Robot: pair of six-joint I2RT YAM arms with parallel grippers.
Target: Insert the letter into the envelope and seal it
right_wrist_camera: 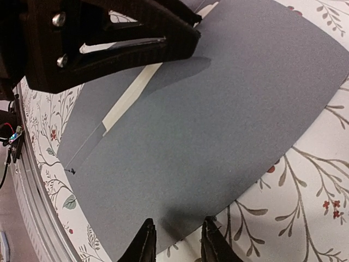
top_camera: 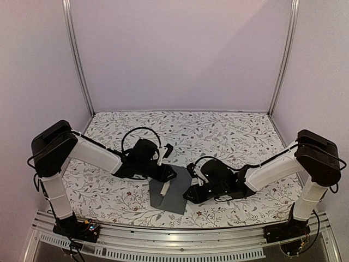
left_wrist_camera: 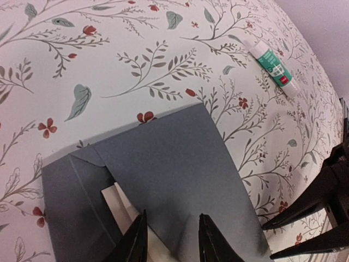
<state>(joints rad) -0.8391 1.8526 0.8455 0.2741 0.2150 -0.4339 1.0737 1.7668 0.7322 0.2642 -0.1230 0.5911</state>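
Observation:
The dark grey envelope [top_camera: 173,197] lies flat near the table's front, its flap [left_wrist_camera: 174,164] folded down over the body. A pale strip of the letter [left_wrist_camera: 115,201] shows in the gap under the flap and also appears as the letter [right_wrist_camera: 132,90] in the right wrist view; the rest is hidden inside. My left gripper [left_wrist_camera: 172,241] [top_camera: 166,176] hovers low over the flap, jaws apart with the envelope and the pale strip beneath. My right gripper [right_wrist_camera: 178,243] [top_camera: 192,192] stands open, its fingertips straddling the envelope's right edge [right_wrist_camera: 229,204], which casts a small shadow there.
A small teal-and-white glue stick [left_wrist_camera: 274,63] lies on the floral tablecloth [top_camera: 229,136] beyond the envelope. The left gripper's black body [right_wrist_camera: 109,38] hangs close over the envelope's far side, and the right gripper's fingers [left_wrist_camera: 311,215] reach in beside it. Aluminium posts frame the back corners.

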